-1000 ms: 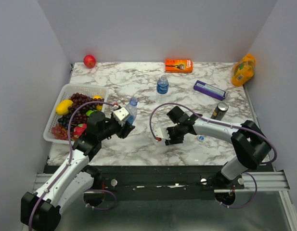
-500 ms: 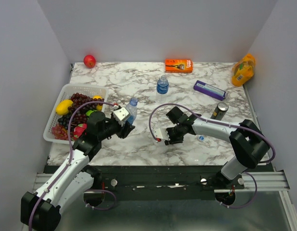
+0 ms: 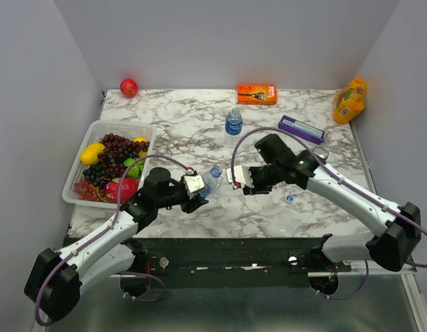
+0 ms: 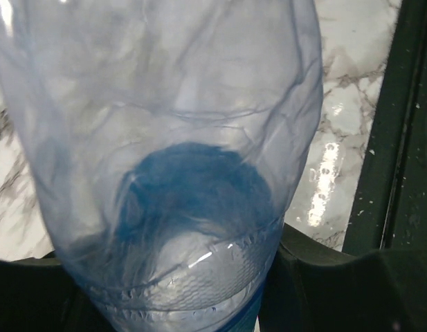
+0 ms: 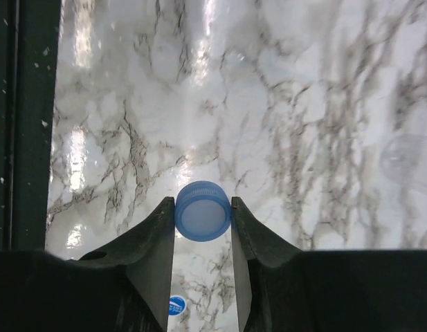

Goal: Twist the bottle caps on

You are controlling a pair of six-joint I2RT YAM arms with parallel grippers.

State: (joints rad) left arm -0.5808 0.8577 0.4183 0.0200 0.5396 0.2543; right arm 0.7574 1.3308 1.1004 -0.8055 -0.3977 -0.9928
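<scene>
My left gripper is shut on a clear bottle and holds it tilted, neck pointing right, near the table's front. In the left wrist view the bottle fills the frame between dark fingers. My right gripper is shut on a small blue cap, held between both fingertips above the marble, just right of the bottle's neck. A second blue cap lies on the table under the right arm. A second bottle stands upright at the back centre.
A white basket of fruit sits at the left. A red apple, an orange box, a purple box and an orange bag lie along the back. A dark can stands behind the right arm.
My left arm has carried the bottle right and toward the front, tilting it over. My right arm has lifted with the cap and moved up to the bottle's neck.
</scene>
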